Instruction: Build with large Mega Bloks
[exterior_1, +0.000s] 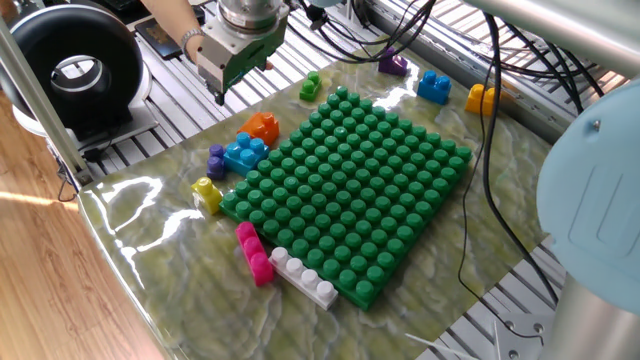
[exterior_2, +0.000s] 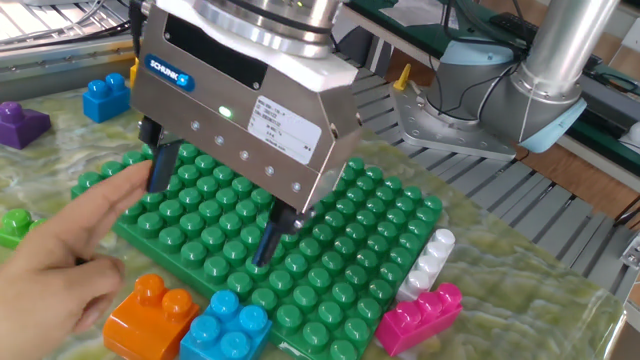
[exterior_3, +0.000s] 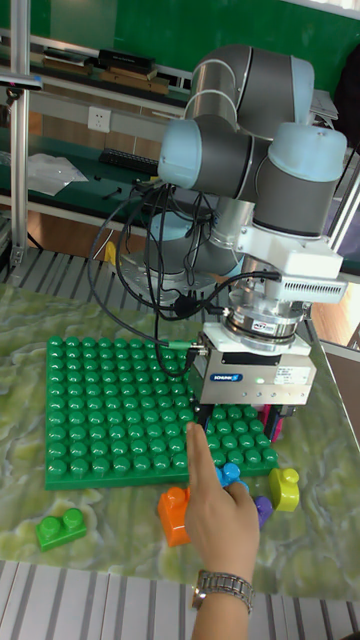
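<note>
My gripper hangs open above the table, nothing between its fingers. In one fixed view it is beyond the orange brick and the light blue brick, off the green baseplate's corner. Below it in the other fixed view lie the orange brick and light blue brick. A small purple brick and a yellow brick lie beside the plate. The magenta brick and white-grey brick lie at its near corner.
A person's hand reaches in beside the gripper, one finger pointing up at it. A green brick, purple brick, blue brick and yellow brick lie past the plate's far edge. Cables run along the back.
</note>
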